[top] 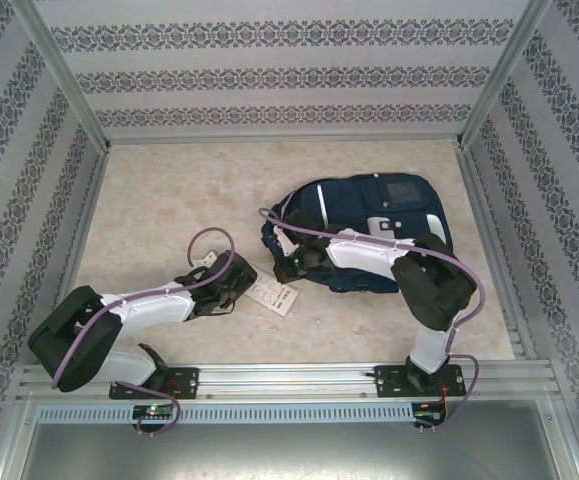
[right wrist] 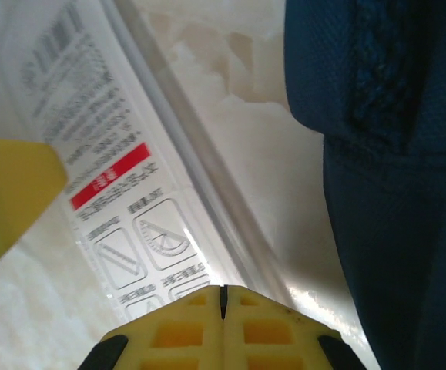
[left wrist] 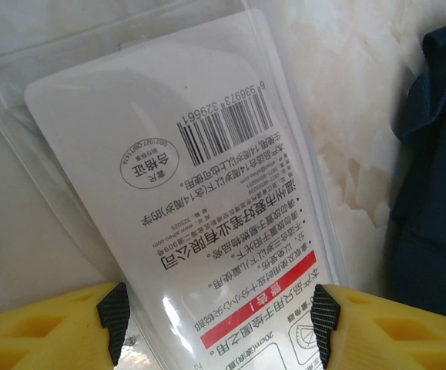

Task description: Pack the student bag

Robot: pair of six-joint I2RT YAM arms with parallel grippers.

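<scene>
**Top view.** The student bag (top: pixel 379 225) lies flat on the table (top: pixel 169 190), right of centre and toward the back. A flat packet (top: pixel 276 297) lies on the table just off the bag's near-left corner. The left claw (top: pixel 231 288) is at the packet's left end. The right claw (top: pixel 294 262) is between packet and bag.

**Left wrist.** The left claw (left wrist: pixel 219 320) is spread, one pad on each side of the packet (left wrist: pixel 207 193), which is a clear sleeve over a printed card. Cannot tell whether the pads touch its edges. The bag (left wrist: pixel 438 177) is at the right, apart from the packet.

**Right wrist.** The right claw (right wrist: pixel 223 301) is pressed together with nothing between the fingers. It sits low beside the clear edge of the packet (right wrist: pixel 122 208). The bag (right wrist: pixel 392 193) is close on the right.

**Judgement.** The step in hand looks like lifting the packet.
- The sleeve is thin, slick and flat on the table, so the pads should go right down and square to its long edges.
- Close slowly on the stiff card, not the loose film margin, or it may squirt out.
- The right claw could steady the far edge.
- The bag's opening is not discernible and needs locating before the carry.
</scene>
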